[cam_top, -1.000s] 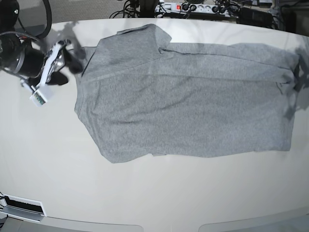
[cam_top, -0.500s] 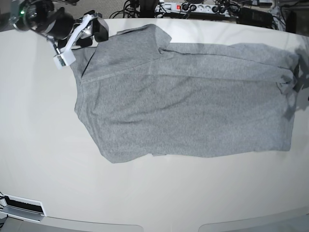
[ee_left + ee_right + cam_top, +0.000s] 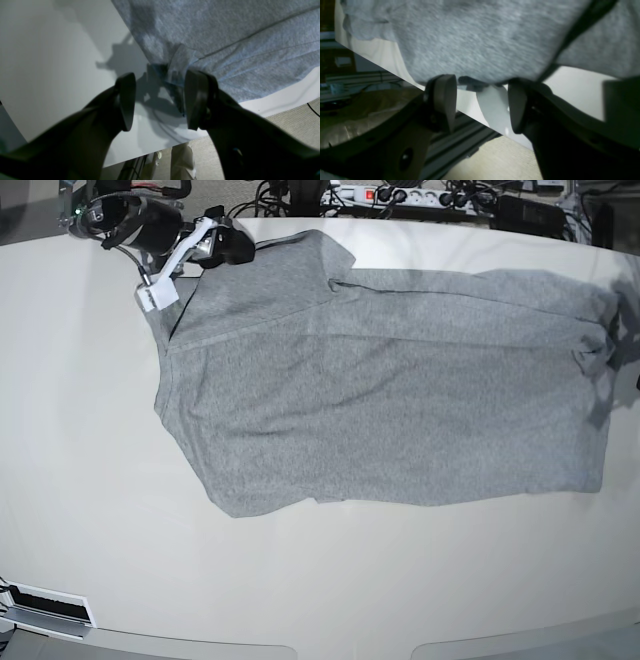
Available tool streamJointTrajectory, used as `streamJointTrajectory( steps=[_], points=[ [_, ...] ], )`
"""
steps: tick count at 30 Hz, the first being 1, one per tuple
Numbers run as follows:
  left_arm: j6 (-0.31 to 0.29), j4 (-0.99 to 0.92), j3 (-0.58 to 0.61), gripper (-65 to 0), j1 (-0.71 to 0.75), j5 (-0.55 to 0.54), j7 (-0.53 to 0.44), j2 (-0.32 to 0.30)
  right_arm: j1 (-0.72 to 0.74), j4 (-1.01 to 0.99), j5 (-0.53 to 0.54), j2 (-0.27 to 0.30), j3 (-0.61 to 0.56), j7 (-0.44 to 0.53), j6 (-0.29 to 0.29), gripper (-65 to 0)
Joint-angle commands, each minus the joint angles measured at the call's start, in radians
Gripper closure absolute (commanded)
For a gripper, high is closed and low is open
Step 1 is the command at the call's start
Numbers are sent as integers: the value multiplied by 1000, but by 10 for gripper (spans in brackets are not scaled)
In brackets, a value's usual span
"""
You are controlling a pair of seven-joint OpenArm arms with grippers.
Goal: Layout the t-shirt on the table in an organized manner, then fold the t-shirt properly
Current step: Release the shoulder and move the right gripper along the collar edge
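Observation:
The grey t-shirt [image 3: 390,390] lies spread across the off-white table [image 3: 80,480], plain side up, with a folded flap along its far edge. My right gripper [image 3: 225,248] hovers at the shirt's far-left corner. In the right wrist view this gripper [image 3: 480,103] is open, with the cloth edge [image 3: 482,37] just beyond its fingertips and nothing between them. My left gripper [image 3: 161,100] is open too, at a small folded corner of the t-shirt [image 3: 180,60] near the table edge. That arm itself is outside the base view.
A power strip with cables [image 3: 390,195] runs behind the table's far edge. A white slotted part [image 3: 45,610] sits at the near-left corner. Carpet floor [image 3: 287,120] shows past the table edge [image 3: 470,110] beside both grippers.
My right arm has swung from the table's left side up to the shirt's far-left corner. The shirt has not shifted, and the left gripper stays open.

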Motion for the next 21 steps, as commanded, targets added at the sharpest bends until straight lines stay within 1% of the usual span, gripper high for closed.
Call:
streamJointTrajectory(
  steps=[1, 6, 7, 8, 10, 11, 13, 15, 17, 18, 19, 21],
  points=[
    [1, 8, -14, -321, -12, -11, -11, -34, 10, 10, 7, -9, 2, -1, 6, -345],
    [1, 8, -14, -321, -11, -32, -10, -34, 32, 11, 0, -22, 2, -7, 6, -338],
    [1, 8, -14, -321, -11, -31, -10, -34, 35, 11, 0, -22, 2, -7, 6, -301],
    [1, 8, -14, -321, -11, -30, -9, -34, 43, 11, 1, -22, 2, -10, 6, -234],
    [1, 8, -14, -321, -11, -28, -6, -34, 56, 11, 16, -21, 2, -72, 6, -67],
    [1, 8, -14, -321, -12, -28, -6, -34, 64, 11, 45, -21, 2, -120, 6, -3],
    [1, 8, -14, -321, -12, -28, -6, -34, 80, 13, 140, -21, 2, -225, 6, 0],
    [1, 8, -14, -321, -12, -28, -6, -34, 88, 29, 270, -21, 2, -323, 6, 0],
    [1, 8, -14, -321, -11, -28, -6, -34, 88, 65, 386, -21, 2, -388, 6, 0],
    [1, 8, -14, -321, -11, -28, -5, -34, 88, 89, 422, -21, 2, -406, 6, 0],
    [1, 8, -14, -321, -12, -28, -3, -34, 91, 114, 430, -21, 2, -413, 6, 0],
    [1, 8, -14, -321, -11, -28, -2, -34, 106, 156, 413, -21, 2, -410, 6, 0]
  ],
)
